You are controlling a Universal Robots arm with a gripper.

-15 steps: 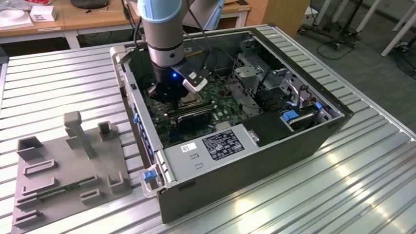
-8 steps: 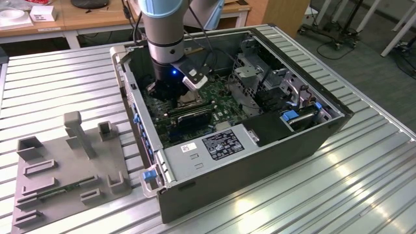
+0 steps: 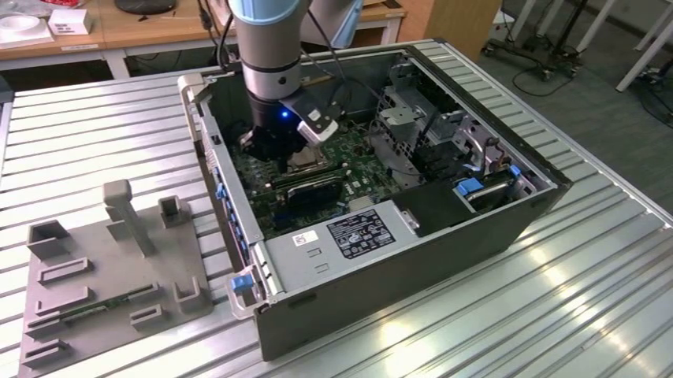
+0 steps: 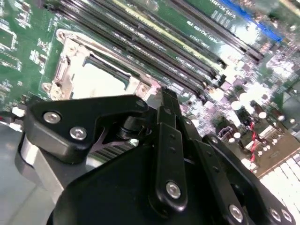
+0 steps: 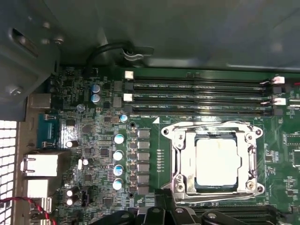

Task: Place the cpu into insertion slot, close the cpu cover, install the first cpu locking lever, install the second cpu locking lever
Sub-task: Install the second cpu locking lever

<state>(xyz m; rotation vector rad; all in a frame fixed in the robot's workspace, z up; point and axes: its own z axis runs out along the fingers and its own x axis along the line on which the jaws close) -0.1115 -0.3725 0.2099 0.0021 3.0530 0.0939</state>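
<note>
A grey fixture block (image 3: 110,279) is lying near the tabletop's (image 3: 94,134) front-left corner in the exterior view. Beside it, an open computer case (image 3: 421,236) is lying on its side across the middle of the tabletop, showing the green motherboard (image 3: 315,169). The arm (image 3: 271,47) is reaching down into the case, with the tool (image 3: 282,146) hanging just above the socket. The tool is narrow, shut on nothing. In the first wrist view the cpu (image 5: 217,161) is sitting flat in its slot, and the cover (image 5: 213,136) is lying closed around it as a silver frame. Memory slots (image 5: 201,96) are running alongside the socket. In the second wrist view the tool's black linkage (image 4: 164,154) is standing near the socket
</note>
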